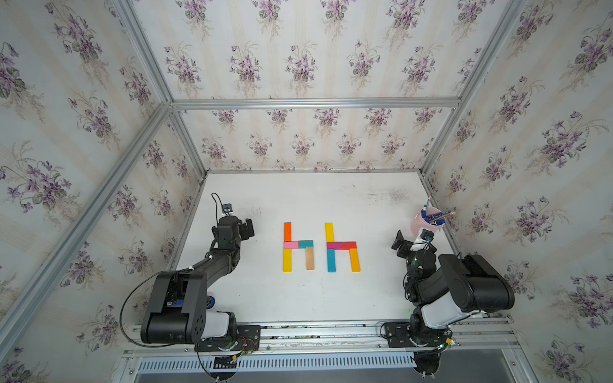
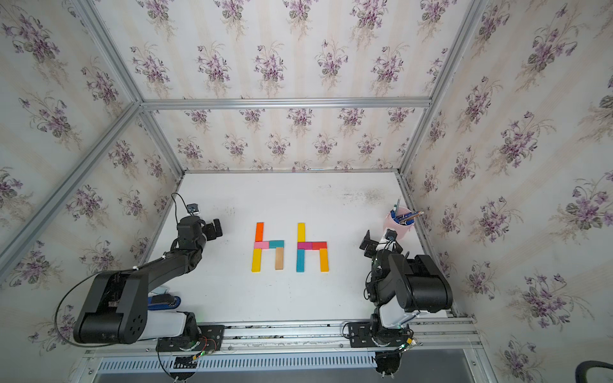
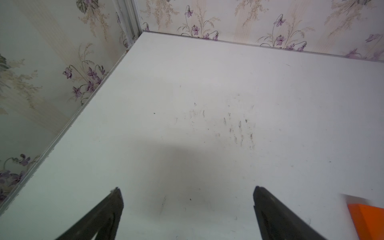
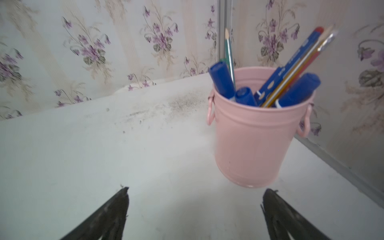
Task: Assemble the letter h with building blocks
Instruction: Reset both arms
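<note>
In both top views the building blocks lie flat mid-table as two letter h shapes. The left h (image 1: 297,245) (image 2: 268,245) has an orange bar (image 1: 287,231) over a pink one and a yellow one, with teal and tan bars to the right. The right h (image 1: 341,246) (image 2: 311,246) has yellow, magenta, red, blue and amber bars. My left gripper (image 1: 248,228) (image 3: 187,190) hangs open and empty left of the shapes; the orange bar's corner (image 3: 365,218) shows beside it. My right gripper (image 1: 398,243) (image 4: 195,190) is open and empty to the right.
A pale pink cup (image 1: 424,222) (image 4: 253,137) with blue pens stands at the table's right edge, just beyond the right gripper. Flowered walls (image 1: 298,142) enclose the white table (image 1: 298,298) on three sides. A metal rail (image 1: 315,331) runs along the front.
</note>
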